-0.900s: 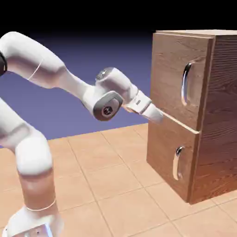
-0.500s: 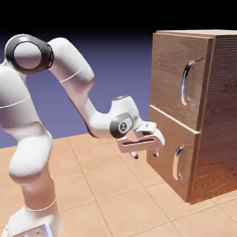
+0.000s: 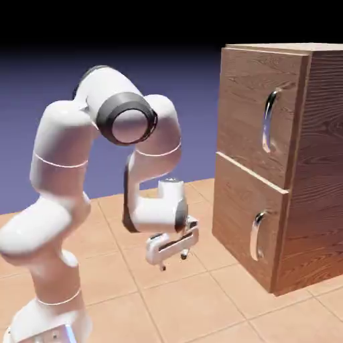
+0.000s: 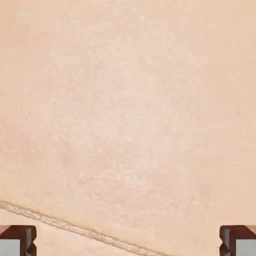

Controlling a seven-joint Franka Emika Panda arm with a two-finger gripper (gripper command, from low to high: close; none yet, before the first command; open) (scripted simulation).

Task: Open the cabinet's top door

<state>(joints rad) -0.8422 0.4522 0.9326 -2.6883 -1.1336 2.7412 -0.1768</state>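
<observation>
The tall brown wood-grain cabinet's (image 3: pixel 301 167) larger top door (image 3: pixel 258 114) looks rigid and hinged; best gripped by its long curved silver handle (image 3: pixel 269 120) at right of frame. The white two-finger gripper (image 3: pixel 173 260), jaws apart and empty, points at the tan tiled floor (image 4: pixel 125 110).

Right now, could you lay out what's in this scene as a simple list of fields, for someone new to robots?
cabinet: brown wood grain, standing on the tiled floor
top door: shut, long curved silver handle
lower door: shut, smaller handle
end effector: open, holding nothing, pointing down, low above the floor, apart from the cabinet
hand view: only pale tile and one grout line
</observation>
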